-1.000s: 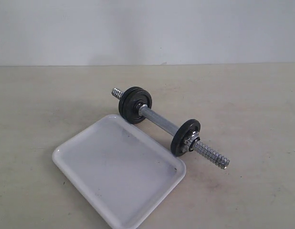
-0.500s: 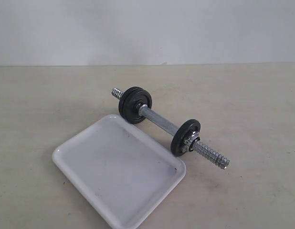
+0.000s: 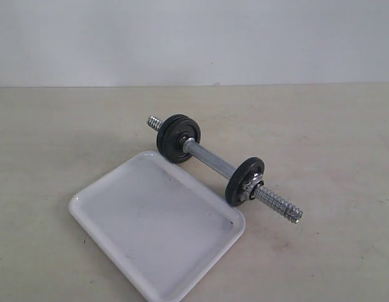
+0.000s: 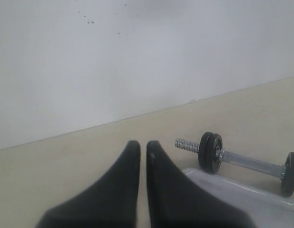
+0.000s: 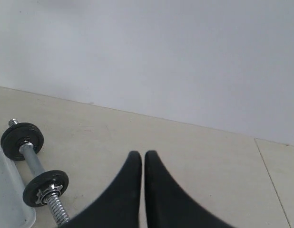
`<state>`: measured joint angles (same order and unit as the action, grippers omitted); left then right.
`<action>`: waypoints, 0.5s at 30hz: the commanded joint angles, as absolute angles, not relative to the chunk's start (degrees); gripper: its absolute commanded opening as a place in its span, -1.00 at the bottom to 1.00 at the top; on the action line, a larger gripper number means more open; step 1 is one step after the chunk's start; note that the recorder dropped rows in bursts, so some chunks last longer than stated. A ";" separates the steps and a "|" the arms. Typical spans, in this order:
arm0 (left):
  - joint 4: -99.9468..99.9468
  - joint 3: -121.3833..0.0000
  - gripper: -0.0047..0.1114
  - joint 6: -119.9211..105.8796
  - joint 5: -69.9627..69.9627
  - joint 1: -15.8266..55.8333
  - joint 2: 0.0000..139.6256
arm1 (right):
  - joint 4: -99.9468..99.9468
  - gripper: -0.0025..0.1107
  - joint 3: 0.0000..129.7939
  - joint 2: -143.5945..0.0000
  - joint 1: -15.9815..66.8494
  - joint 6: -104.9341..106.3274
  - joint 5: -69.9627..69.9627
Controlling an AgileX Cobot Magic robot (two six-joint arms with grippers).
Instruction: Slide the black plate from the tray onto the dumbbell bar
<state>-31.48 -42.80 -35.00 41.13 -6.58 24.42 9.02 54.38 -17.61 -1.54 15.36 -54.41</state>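
Pale beige surface (image 3: 333, 126) runs back to a plain white wall (image 3: 194, 38), and on it lies the work. Each black plate (image 3: 243, 179) that we can see sits on the dumbbell bar (image 3: 210, 160), not in the tray (image 3: 150, 220). One stands upright toward the bar's near right end, with a silver star nut (image 3: 248, 190) pressed against its near face. A pair of plates (image 3: 177, 138) stands face to face toward the far left end. Between them the bar's smooth chrome middle shows, and a coarse threaded end sticks out beyond the plates on each side, the near right one longer. The bar lies slantwise, far left to near right, along the far right edge of the white tray. The pair is just beside the tray's far corner and the single plate just beside its right corner, though we cannot tell whether they touch the rim. The left jaws are closed, black fingers (image 4: 119, 190) all but meeting, with nothing between them. The right jaws are closed the same way, fingers (image 5: 119, 194) gripping nothing.
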 commanded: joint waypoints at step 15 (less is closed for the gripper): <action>-31.84 -27.87 -0.84 -27.68 46.36 -6.79 5.42 | 11.47 -0.96 36.60 -3.83 -1.68 14.90 -51.11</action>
